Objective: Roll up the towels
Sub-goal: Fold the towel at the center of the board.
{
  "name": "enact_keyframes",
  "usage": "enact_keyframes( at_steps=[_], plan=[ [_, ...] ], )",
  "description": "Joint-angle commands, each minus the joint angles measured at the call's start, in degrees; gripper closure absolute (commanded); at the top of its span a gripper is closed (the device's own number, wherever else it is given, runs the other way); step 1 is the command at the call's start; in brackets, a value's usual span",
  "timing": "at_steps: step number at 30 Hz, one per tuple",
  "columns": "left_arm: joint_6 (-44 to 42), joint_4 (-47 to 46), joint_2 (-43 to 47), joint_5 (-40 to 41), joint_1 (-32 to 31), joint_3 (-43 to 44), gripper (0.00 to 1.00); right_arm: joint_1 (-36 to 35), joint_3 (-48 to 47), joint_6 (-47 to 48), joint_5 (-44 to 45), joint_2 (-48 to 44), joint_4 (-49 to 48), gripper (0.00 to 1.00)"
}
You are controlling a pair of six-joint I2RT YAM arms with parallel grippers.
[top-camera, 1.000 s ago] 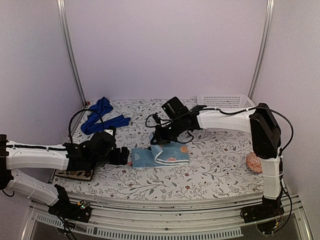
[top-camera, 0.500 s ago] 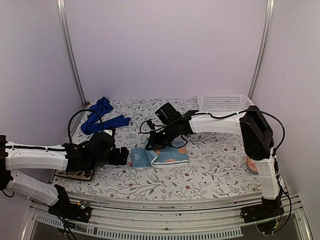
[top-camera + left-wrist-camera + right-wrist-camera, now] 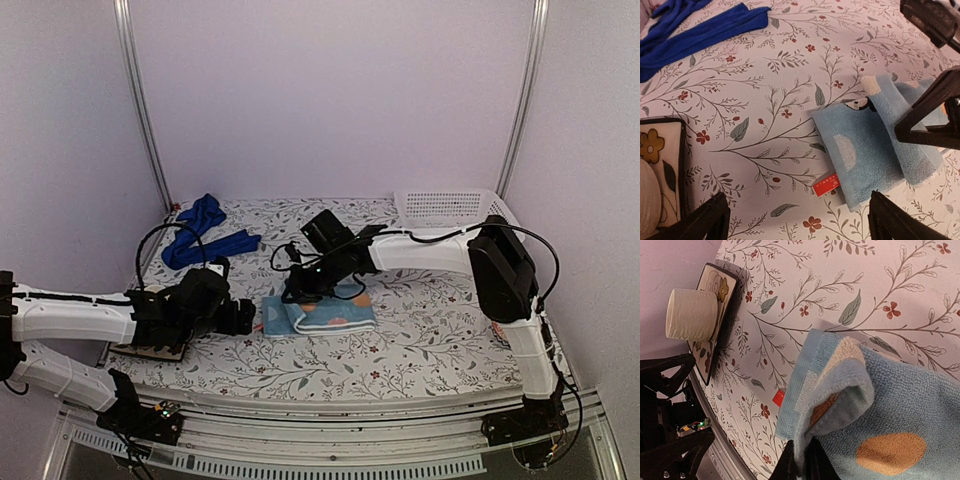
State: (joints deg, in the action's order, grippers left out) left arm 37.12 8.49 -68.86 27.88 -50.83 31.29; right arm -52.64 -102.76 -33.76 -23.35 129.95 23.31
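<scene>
Two towels lay on the counter [image 3: 430,345]. The royal-blue towel [image 3: 205,238] sprawled unrolled at the back-left corner, close to the edge. The left tool [image 3: 246,318] hung spread wide and empty, just left of the light-blue towel [image 3: 328,314], which lay mid-counter with open room in front and to its right. The right tool [image 3: 802,460] was nipped almost closed on a doubled fold of that towel. One white basket [image 3: 450,204] sat back right.

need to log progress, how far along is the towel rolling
Neither blue towel is rolled yet. In hand: the right gripper pinches a folded-over edge of the light-blue towel, which is only partly turned over; the left gripper hovers open beside it. Left: finish that roll, then the royal-blue towel, lying loose at the far left.
</scene>
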Motion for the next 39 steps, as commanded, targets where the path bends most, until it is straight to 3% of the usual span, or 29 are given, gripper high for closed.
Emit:
enact_keyframes(
  at_steps=[1,4,10,14,17,20,27,32,39],
  plan=[
    [0.76,-0.33,1.53,0.32,0.58,-1.11,0.03,-0.83,-1.99,-0.52,-1.45,1.47,-2.10,0.83],
    [0.94,-0.41,1.78,0.20,0.62,-1.36,0.03,-1.10,-2.09,-0.61,-2.17,1.31,-2.74,0.69],
    [0.97,-0.75,1.81,0.10,0.60,-1.41,0.03,-1.38,-1.62,-0.31,-4.64,-0.49,-4.27,0.65],
    [0.75,-2.11,1.02,-0.79,0.59,-1.02,0.03,-1.26,0.99,2.63,1.35,-5.38,-3.36,0.57],
    [-0.13,-4.34,-0.72,-2.72,0.56,0.33,0.03,0.51,6.60,5.66,6.22,-11.34,-4.09,0.36],
    [-1.38,-5.49,-3.66,-4.16,0.40,3.80,0.03,4.89,16.79,5.64,3.69,-17.87,-9.80,0.01],
    [-4.02,-14.14,-14.13,-13.20,0.11,13.24,0.03,12.88,34.88,5.36,0.26,-27.93,-18.12,0.01],
    [-3.88,-18.72,-23.39,-18.83,-0.44,18.52,0.07,15.84,38.22,6.35,-1.23,-27.66,-19.47,0.00],
    [-2.60,-19.28,-29.61,-18.59,-0.12,20.39,0.18,18.38,38.95,4.72,-1.55,-24.21,-20.67,0.13]
  ],
)
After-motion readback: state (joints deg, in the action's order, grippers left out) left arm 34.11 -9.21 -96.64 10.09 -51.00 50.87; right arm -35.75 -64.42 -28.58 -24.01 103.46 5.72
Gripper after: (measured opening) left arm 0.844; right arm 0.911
